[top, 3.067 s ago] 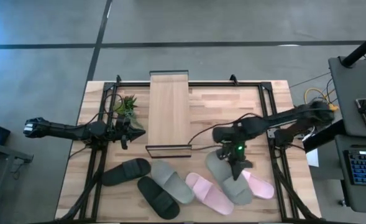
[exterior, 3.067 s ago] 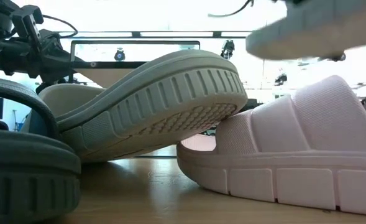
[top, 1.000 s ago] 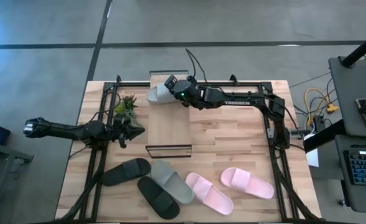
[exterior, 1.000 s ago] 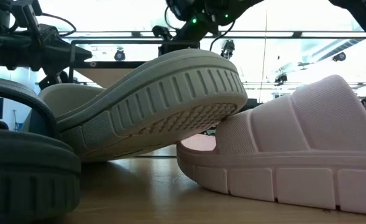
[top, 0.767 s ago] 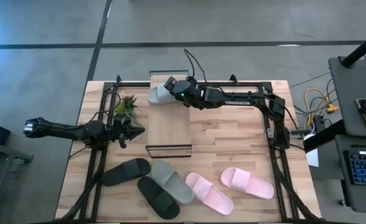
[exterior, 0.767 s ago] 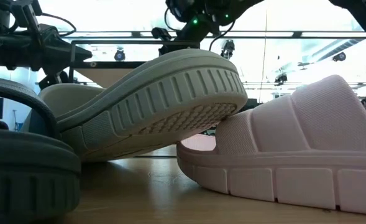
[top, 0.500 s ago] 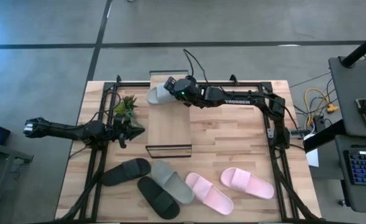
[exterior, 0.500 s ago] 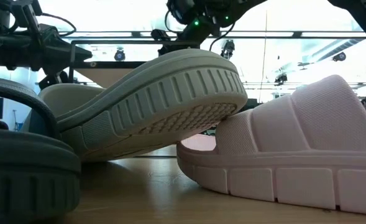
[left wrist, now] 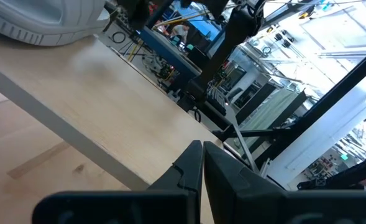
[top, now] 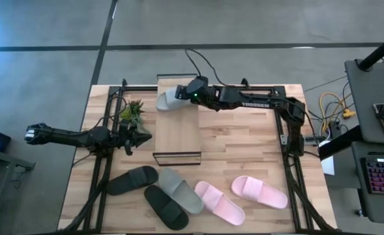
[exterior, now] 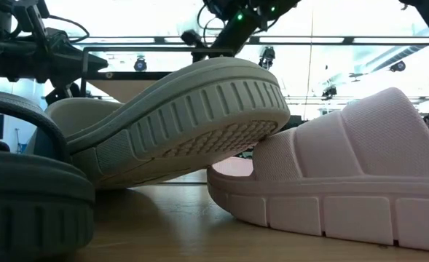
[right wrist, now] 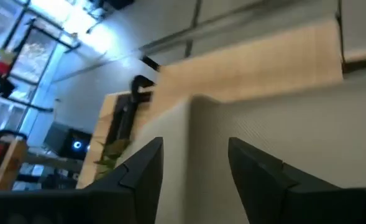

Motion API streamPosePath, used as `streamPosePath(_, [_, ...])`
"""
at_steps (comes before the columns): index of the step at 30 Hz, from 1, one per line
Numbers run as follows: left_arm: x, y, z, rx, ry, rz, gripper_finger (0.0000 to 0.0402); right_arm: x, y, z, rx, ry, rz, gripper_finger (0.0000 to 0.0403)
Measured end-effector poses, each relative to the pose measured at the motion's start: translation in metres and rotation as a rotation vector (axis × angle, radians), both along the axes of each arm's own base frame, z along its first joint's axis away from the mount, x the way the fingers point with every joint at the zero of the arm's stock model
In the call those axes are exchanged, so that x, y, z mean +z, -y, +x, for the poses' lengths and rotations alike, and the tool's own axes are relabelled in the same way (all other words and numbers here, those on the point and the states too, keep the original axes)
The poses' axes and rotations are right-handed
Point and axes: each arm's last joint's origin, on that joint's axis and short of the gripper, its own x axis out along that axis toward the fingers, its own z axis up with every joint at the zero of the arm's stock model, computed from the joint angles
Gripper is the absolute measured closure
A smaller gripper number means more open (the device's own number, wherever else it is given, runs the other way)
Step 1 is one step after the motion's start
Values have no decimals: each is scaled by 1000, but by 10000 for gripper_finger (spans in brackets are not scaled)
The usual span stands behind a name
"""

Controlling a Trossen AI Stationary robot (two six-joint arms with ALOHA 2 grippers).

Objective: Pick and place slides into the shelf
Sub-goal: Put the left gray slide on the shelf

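Observation:
A grey slide lies on the far end of the shelf's plank top, with its left part past the plank's left edge. My right gripper is open at that slide's right end, and the slide's pale surface shows just beyond the fingers. My left gripper is shut and waits at the shelf's left side; in its wrist view it points across the plank, with the grey slide off to the left. The other grey slide, two black slides and two pink slides lie near the front edge. My right gripper comes level from the table's right at the grey slide's right end, with its fingers apart. I cannot tell whether they touch it. The slide lies on the shelf top on its own.
A small green plant stands left of the shelf, close to my left gripper. A black metal frame runs round the table. In the low view, the grey slide's sole leans on a pink slide, beside a black slide.
My right gripper has carried the grey slide from the front of the table to the shelf and is now opening at the slide's right end. The slide now lies on the shelf's far end. My left arm has kept still.

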Motion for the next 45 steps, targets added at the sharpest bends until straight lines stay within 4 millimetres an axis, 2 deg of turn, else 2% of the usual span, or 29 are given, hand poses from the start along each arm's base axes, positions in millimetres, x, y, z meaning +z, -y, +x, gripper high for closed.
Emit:
streamPosePath(3, [0, 0, 0, 0, 1, -1, 402, 13, -2, -7, 94, -72, -102, 223])
streamPosePath(7, [3, 0, 0, -3, 41, -81, 402, 21, 0, -30, 207, -306, -182, 229])
streamPosePath(11, [4, 0, 0, -3, 64, -134, 402, 19, 26, -57, 139, -422, -81, 257])
streamPosePath(16, [6, 0, 0, -4, 76, -135, 402, 19, 63, -72, 164, -368, 10, 303])
streamPosePath(24, [14, 0, -2, 1, 167, -144, 402, 11, 94, -96, 120, -484, 22, 350])
streamPosePath(29, [14, -1, -2, 11, 166, -144, 402, 7, 99, -95, 131, -511, 2, 354])
streamPosePath(35, [13, -2, -1, 51, 162, -145, 402, -16, 103, -83, 160, -539, 36, 354])
streamPosePath(45, [13, -2, -1, 51, 160, -144, 402, -14, 106, -75, 178, -476, -3, 355])
